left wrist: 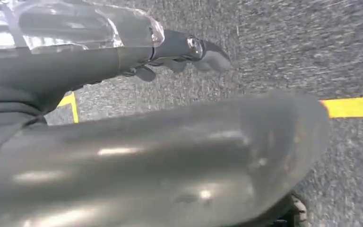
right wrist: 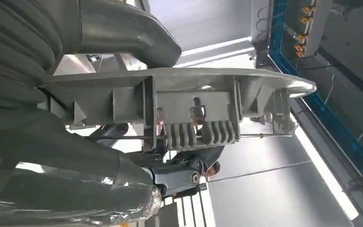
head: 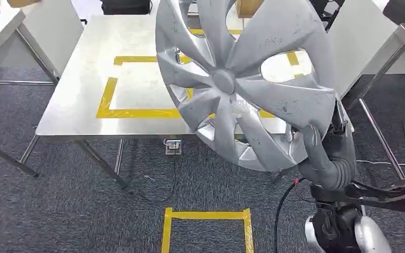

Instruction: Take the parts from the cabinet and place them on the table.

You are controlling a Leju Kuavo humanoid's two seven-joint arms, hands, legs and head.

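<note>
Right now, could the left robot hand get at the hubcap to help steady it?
Probably not right away. The left robot hand hangs low over the carpet, while the hubcap is held up high by the right robot hand; nothing visibly blocks a lift.

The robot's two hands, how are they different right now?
The right hand grips the rim of the silver wheel cover, held up in front of the steel table. The left hand holds nothing, fingers stretched out over grey carpet. Both are grey.
</note>
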